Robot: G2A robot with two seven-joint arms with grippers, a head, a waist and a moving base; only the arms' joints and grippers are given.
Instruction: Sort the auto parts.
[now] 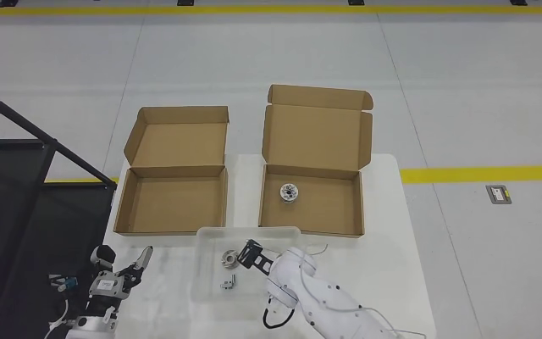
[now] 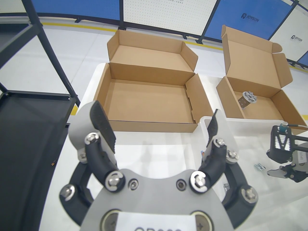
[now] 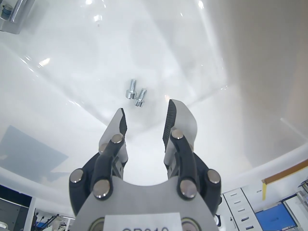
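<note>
**White surface [image 1: 389,254] is carrying two open boxes while the right gripper [image 3: 146,105] is hanging over a pair of bolts [image 3: 136,94]**

At the far left, a black rack [image 1: 34,212] is standing beside the surface, apart from the work. Next to it, at the front corner, the left gripper [image 2: 156,112] is hovering high over bare surface with its fingers spread wide and holding nothing. It is probably parked there to leave the bin free for the other arm. Behind it the left box [image 1: 169,203] is lying open with its lid flap standing up and nothing inside, likely waiting for one kind of part.

Moving right, the clear bin [image 1: 246,229] is sitting at the front edge, just before the gap between the boxes, where either arm should be able to reach it. Inside, a round metal ring [image 1: 229,255] is lying toward the far side and a small bracket [image 1: 227,283] nearer the robot. The right gripper is hanging inside the bin, fingers spread and gripping nothing. The two bolts are lying side by side on the bin floor just ahead of the fingertips. Lying so close together, they may be making a clean single pick harder.

Farthest right, the right box [image 1: 339,212] is holding one toothed round part [image 1: 290,193] near its left wall, which suggests this box is collecting that type.
</note>
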